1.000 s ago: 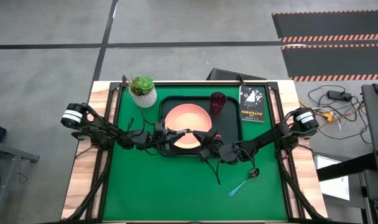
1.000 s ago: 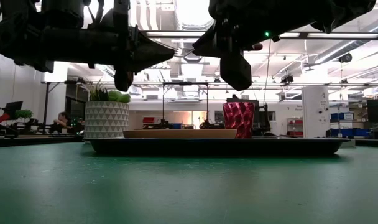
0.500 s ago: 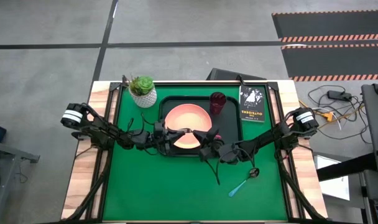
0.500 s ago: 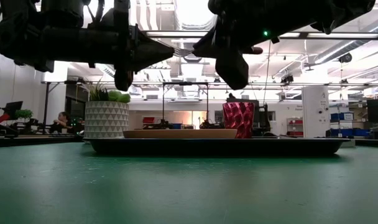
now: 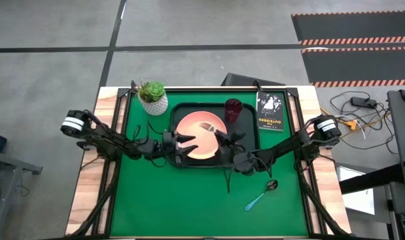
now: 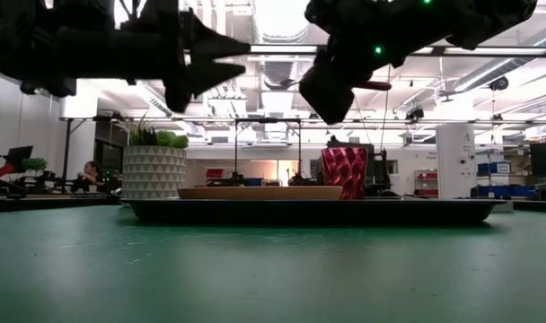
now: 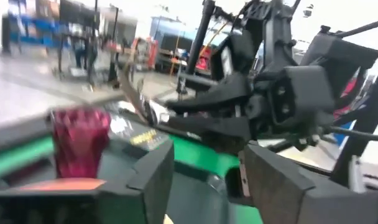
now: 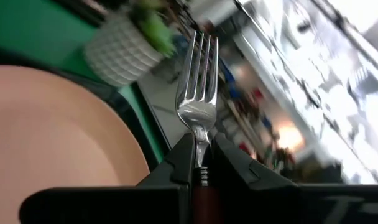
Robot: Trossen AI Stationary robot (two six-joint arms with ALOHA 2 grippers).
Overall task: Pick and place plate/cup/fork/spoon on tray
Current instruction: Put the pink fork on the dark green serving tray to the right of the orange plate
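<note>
The right gripper (image 5: 224, 138) is pinched on the fork (image 8: 198, 74), held above the plate's (image 5: 197, 127) right part, tines pointing over the plate. The plate lies on the tray (image 5: 179, 113), with the cup (image 5: 233, 110) standing on the tray just right of it. The left gripper (image 5: 183, 139) hovers over the plate's left edge, fingers (image 7: 153, 177) spread and holding nothing. The spoon (image 5: 262, 193) lies on the green mat well right of and in front of the tray. A potted plant (image 5: 152, 97) and a booklet (image 5: 270, 111) flank the tray.
</note>
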